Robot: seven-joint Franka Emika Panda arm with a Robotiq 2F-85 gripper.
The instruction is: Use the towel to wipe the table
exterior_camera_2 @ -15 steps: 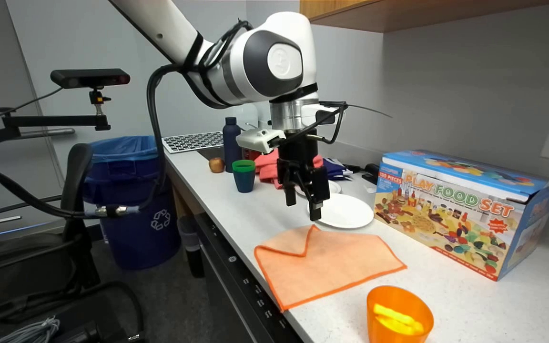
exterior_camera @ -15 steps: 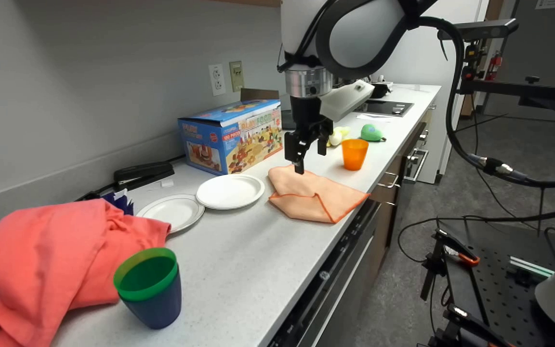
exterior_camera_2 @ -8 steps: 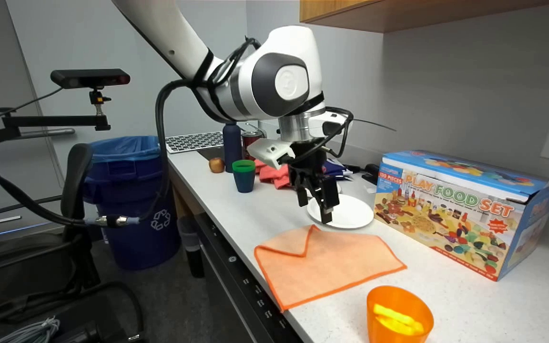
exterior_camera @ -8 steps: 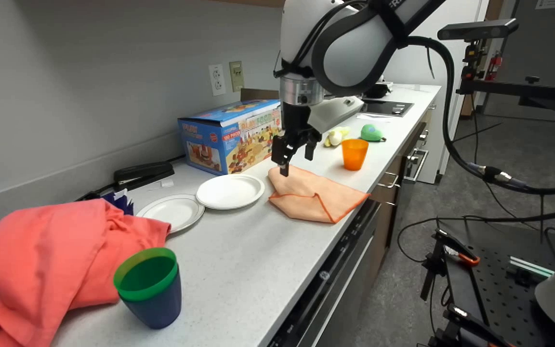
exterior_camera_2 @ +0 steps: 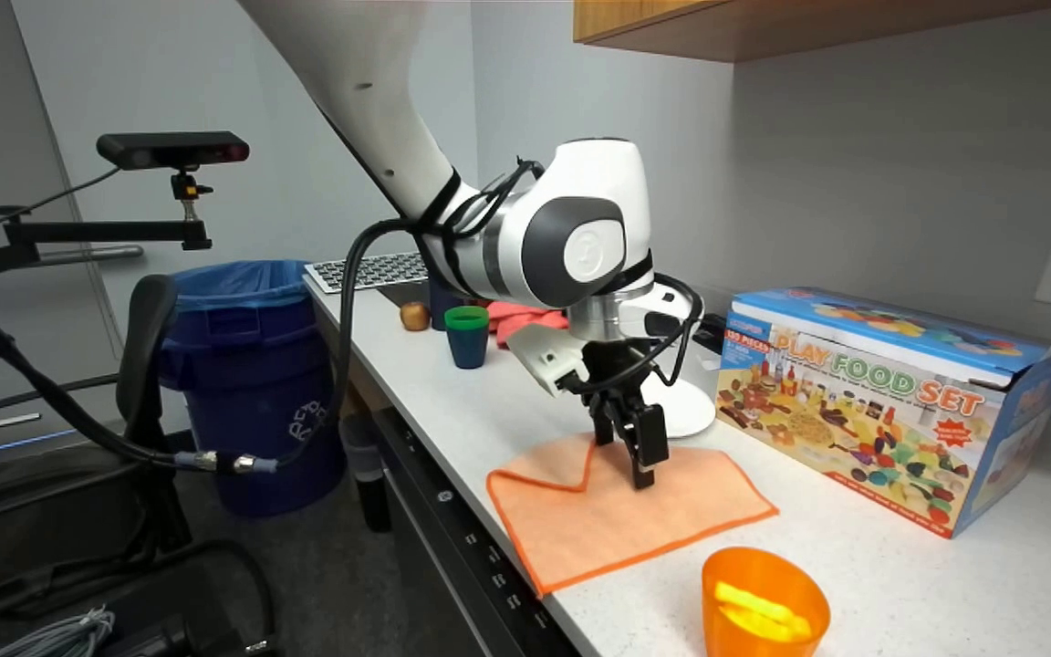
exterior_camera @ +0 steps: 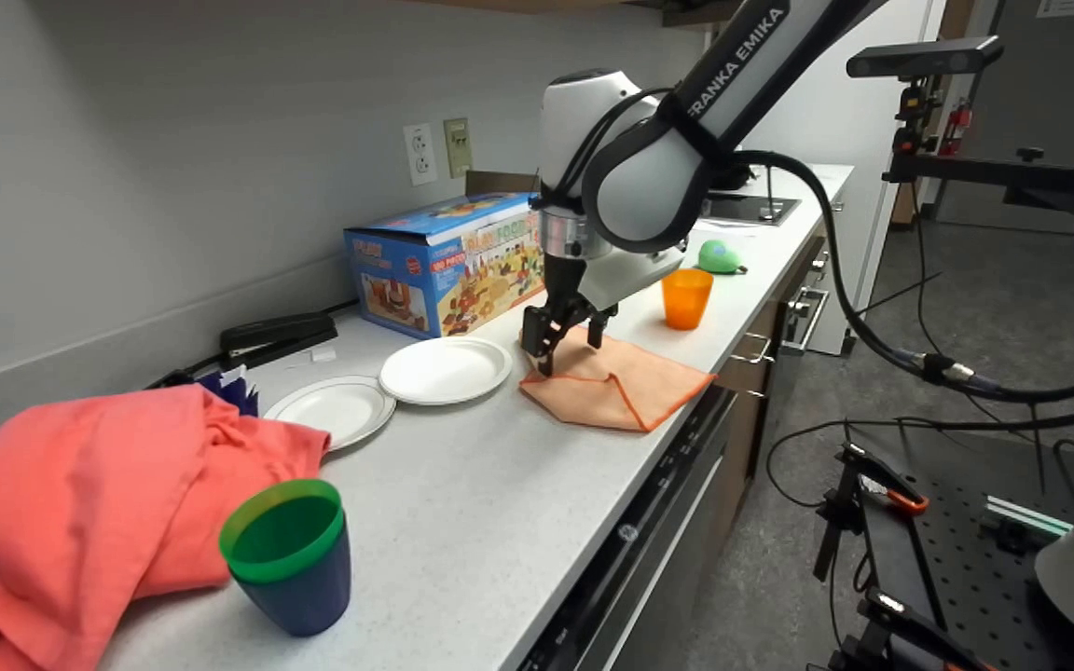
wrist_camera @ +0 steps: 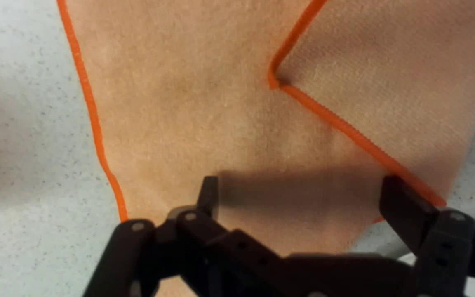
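In an exterior view, the counter [exterior_camera: 462, 522] is being looked down on and along lengthwise, the outlet wall [exterior_camera: 173, 168] being kept at picture left; the coral cloth [exterior_camera: 108, 503] is being shown close, the cooktop [exterior_camera: 742, 210] far off. In an exterior view, the counter is being faced from the opposite direction, the outlet wall being kept at picture right; the orange cup [exterior_camera_2: 763, 568] is being caught nearest, the coral cloth well back. The towel [exterior_camera_2: 644, 534], gripper [exterior_camera_2: 621, 461] and play food box [exterior_camera_2: 863, 401] are being shared by both exterior views. In the wrist view, the towel is being looked down on from just above, the gripper's fingers [wrist_camera: 408, 214] being framed along the lower edge.
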